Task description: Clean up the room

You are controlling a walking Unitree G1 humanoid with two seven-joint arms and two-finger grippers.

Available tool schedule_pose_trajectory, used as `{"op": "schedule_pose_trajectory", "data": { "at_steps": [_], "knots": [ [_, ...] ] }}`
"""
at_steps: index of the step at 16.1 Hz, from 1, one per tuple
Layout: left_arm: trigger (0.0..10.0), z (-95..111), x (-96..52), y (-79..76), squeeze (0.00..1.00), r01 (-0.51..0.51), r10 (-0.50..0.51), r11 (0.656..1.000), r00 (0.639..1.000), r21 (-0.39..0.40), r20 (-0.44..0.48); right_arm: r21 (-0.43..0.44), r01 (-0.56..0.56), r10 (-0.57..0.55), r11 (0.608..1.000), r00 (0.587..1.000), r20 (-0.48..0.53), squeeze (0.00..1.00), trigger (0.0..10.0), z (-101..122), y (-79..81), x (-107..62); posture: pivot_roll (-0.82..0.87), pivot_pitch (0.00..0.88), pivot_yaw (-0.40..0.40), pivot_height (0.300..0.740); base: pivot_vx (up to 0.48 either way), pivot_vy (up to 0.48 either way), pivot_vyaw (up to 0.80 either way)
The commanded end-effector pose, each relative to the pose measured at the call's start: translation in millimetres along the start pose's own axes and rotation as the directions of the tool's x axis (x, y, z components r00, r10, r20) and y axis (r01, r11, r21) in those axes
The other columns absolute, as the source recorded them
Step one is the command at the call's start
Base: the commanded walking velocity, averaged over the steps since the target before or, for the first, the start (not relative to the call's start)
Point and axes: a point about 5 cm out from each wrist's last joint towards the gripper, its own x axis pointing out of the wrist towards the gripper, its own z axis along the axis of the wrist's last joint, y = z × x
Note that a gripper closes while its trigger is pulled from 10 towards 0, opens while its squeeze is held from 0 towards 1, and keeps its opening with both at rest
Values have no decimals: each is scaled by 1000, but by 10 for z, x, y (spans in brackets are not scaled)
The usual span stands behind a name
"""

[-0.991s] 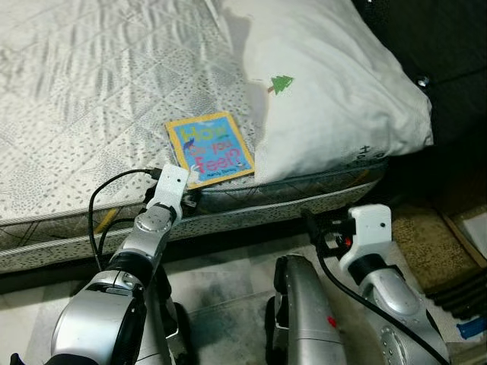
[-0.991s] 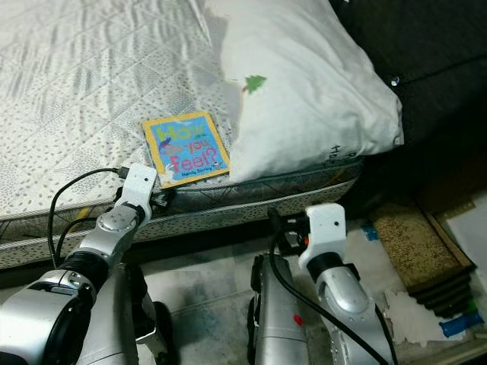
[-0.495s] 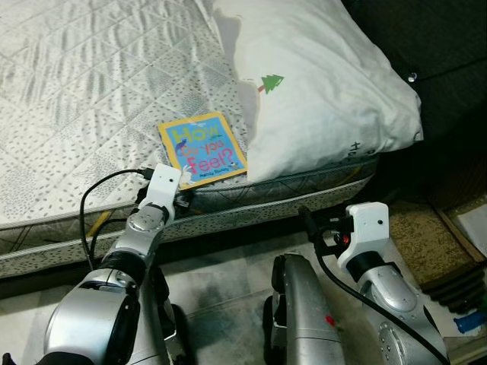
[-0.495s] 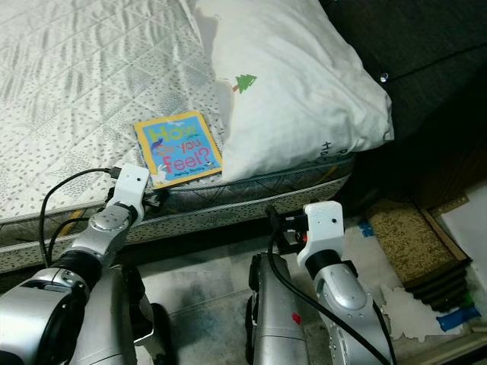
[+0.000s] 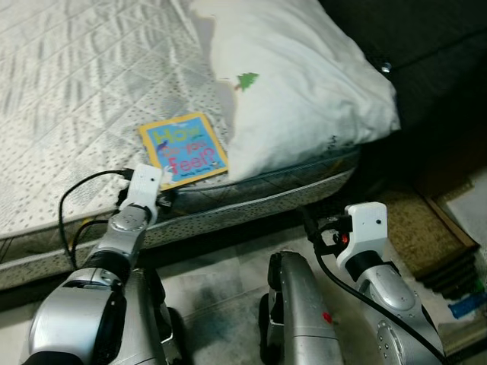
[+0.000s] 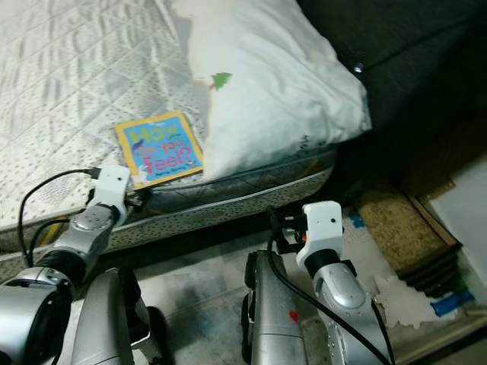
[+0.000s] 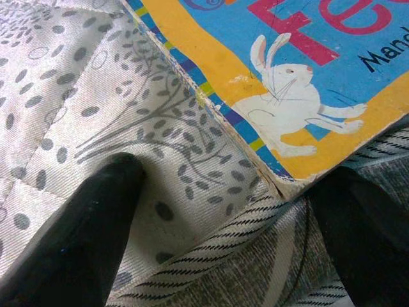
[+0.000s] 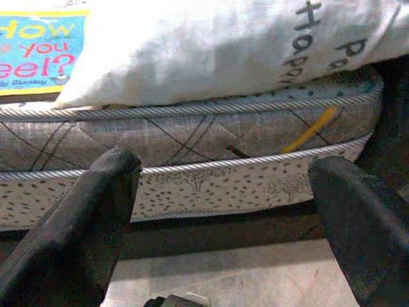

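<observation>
Lying flat near the edge of the mattress (image 5: 68, 137) is a square children's picture book (image 5: 183, 149), its cover blue inside a yellow border edged with small coloured blocks. Large letters in yellow-green and pinkish red read "How do you feel?", and the left wrist view shows a white rabbit drawn at the cover's lower corner, with part of a black author line beside it. One side of the book sits just beside a big white pillow (image 5: 304, 84) that carries a small green tree print and dark lettering along its lower side; the right wrist view catches fragments like "Happ", the rest cut off.

The left gripper (image 7: 236, 256) rests at the mattress edge by the book's near corner, its two black fingers spread wide, one on the speckled quilted top and the other down by the striped piping, with that corner between them, not gripped. In the head views its white wrist block and black cable hide the fingers themselves. The right gripper (image 8: 223, 217) hangs higher, above the pale floor (image 5: 213, 281), facing the mattress side, fingers likewise wide apart and empty.

To the right, beyond the pillow, the area is dark and hard to read; a brown textured mat (image 5: 411, 220) and stacked flat items lie at the frame edge, only partly visible.
</observation>
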Motion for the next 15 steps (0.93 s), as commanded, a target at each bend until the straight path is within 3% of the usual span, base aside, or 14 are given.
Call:
{"op": "schedule_pose_trajectory", "data": {
  "at_steps": [1,4,7,9,11,15],
  "knots": [
    [10000,150,-21,442,0,-198,200,979,978,-42,51,0,2,-2,1000,1000,-13,0,10000,-40,-6,-13,-117,292,-55,549,0,0,0],
    [10000,169,-11,372,0,-182,185,982,981,-48,64,1,0,0,1000,1000,-11,0,10000,-50,-1,4,-108,287,-54,549,0,0,0],
    [10000,113,0,143,0,-118,121,992,991,-52,60,1,-4,4,1000,1000,-11,0,10000,-58,7,13,-109,285,-55,549,0,0,0],
    [10000,114,7,-94,0,-55,59,997,996,-63,72,0,-4,4,1000,1000,-11,0,10000,-60,5,17,-109,285,-55,549,0,0,0],
    [10000,139,5,-213,0,-32,38,997,995,-66,90,0,-5,5,1000,1000,-11,0,10000,-63,3,19,-110,285,-55,549,0,0,0],
    [10000,240,3,-251,0,-47,58,996,987,-76,150,0,-5,5,1000,1000,-10,0,10000,-67,5,25,-111,286,-56,549,0,0,0]
  ]
}}
